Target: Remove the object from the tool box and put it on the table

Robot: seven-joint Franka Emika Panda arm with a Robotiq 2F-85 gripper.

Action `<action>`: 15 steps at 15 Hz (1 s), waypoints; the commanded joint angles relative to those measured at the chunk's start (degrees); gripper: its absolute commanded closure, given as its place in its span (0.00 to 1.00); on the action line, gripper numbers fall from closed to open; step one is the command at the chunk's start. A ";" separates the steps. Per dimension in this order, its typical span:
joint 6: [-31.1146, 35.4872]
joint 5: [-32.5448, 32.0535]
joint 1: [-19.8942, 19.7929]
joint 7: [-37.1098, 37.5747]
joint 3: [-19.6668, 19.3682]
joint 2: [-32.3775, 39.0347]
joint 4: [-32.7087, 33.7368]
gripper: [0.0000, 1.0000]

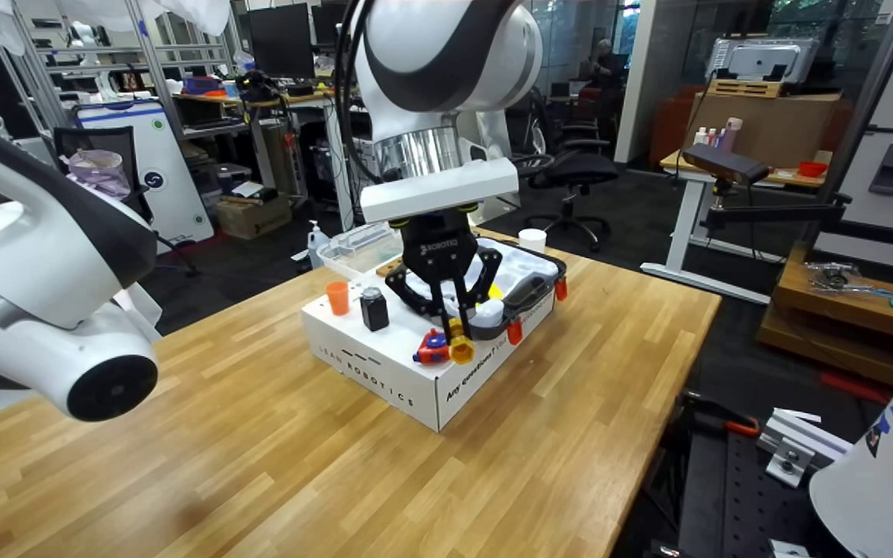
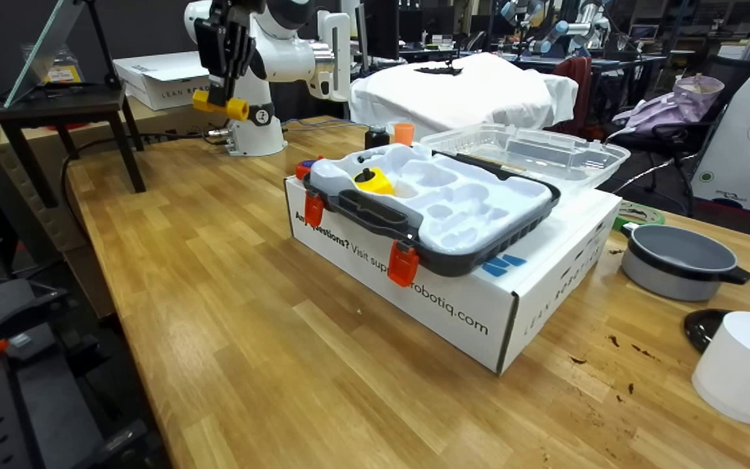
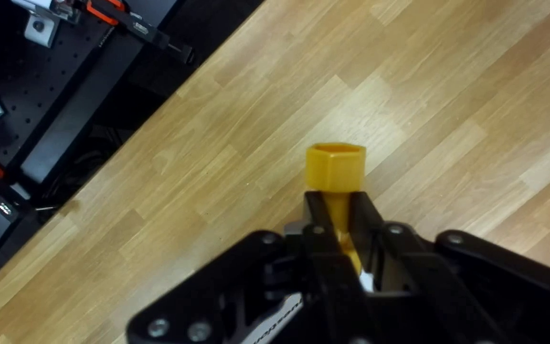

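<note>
My gripper (image 1: 458,327) is shut on a yellow tool with hexagonal ends (image 1: 461,352). It holds the tool in the air. In an exterior view the gripper (image 2: 221,98) and the yellow tool (image 2: 237,109) show left of the box, above the table (image 2: 238,312). In the wrist view one tool end (image 3: 335,169) sticks out past the fingertips (image 3: 337,200), with bare wood behind it. The open tool box, black with a pale moulded tray and orange latches (image 2: 472,260), rests on a white carton (image 2: 453,312). A yellow piece (image 2: 376,181) sits in the tray.
On the carton stand an orange cup (image 1: 337,297), a black jar (image 1: 374,308) and a red-blue toy (image 1: 432,347). The clear lid (image 2: 583,156) lies open behind the tray. A grey pan (image 2: 674,283) and white cup (image 2: 739,371) stand nearby. Another arm (image 1: 51,287) is at the left.
</note>
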 commanded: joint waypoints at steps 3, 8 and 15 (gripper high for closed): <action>1.14 -0.66 2.60 -5.57 3.12 3.88 3.26 0.96; 1.22 -0.23 4.57 -5.17 3.82 5.56 3.64 0.83; 1.22 -0.24 4.51 -5.11 3.70 5.54 3.64 0.83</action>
